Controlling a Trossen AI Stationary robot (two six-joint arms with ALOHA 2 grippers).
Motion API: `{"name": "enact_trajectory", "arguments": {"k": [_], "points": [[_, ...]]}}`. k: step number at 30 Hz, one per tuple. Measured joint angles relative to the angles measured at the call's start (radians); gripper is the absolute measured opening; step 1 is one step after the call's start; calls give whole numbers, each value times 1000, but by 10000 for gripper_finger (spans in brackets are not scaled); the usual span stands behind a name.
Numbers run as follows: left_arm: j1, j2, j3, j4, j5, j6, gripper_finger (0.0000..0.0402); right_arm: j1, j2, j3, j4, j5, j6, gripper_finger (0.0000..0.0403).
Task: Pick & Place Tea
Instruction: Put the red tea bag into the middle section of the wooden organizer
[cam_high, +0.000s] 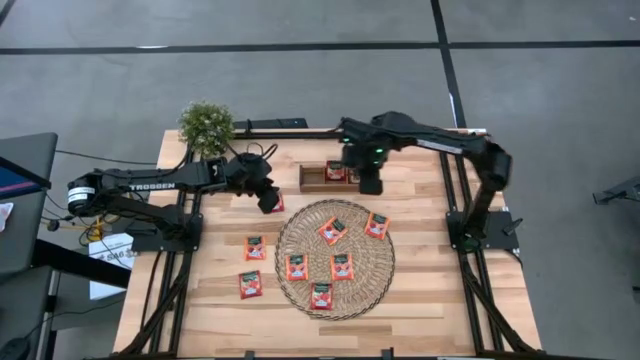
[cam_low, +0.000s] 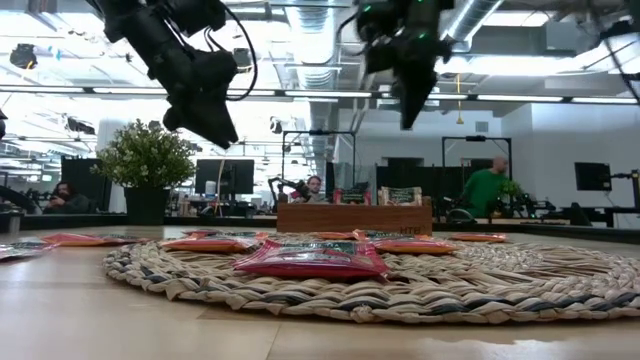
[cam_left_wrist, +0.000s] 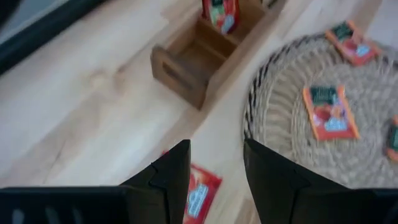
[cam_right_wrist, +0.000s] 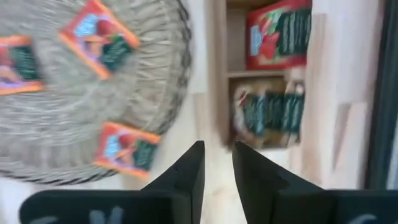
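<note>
Tea sachets (cam_high: 333, 230) mostly lie on the woven mat (cam_high: 290, 232) mid-frame; two already stand in the wooden tray (cam_high: 312, 180) above. Right pincer (cam_high: 370, 184), narrowly parted, empty, hovers beside the tray; left pincer (cam_high: 270, 202), partly open, empty, above a table (cam_high: 430, 300) sachet.

Pale wooden table top (cam_high: 420, 300) of jointed planks, smooth and faintly sheened, filling the lower centre of the high view. Coarse braided straw in the round mat (cam_high: 335, 258), rough and matt. Darker brown wood, matt, in the small tray (cam_high: 315, 180) above it. Glossy printed foil or plastic on the tea sachets (cam_high: 341, 266). Matt black fingers (cam_left_wrist: 171, 177) at the left wrist view's bottom.
</note>
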Motion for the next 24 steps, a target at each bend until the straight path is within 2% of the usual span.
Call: {"name": "enact_trajectory", "arguments": {"k": [6, 14, 19, 24], "points": [[0, 0, 0, -79, 7, -13, 140, -14, -241, -235, 78, -34, 126, 66], [7, 29, 0, -76, -77, 22, 140, 43, -546, -626, 368, -63, 374, 66], [35, 126, 5, -79, -64, 40, 140, 123, -648, -772, 533, -64, 505, 66], [96, 241, 64, -111, -52, 143, 140, 178, -671, -834, 605, -62, 564, 66]]}}
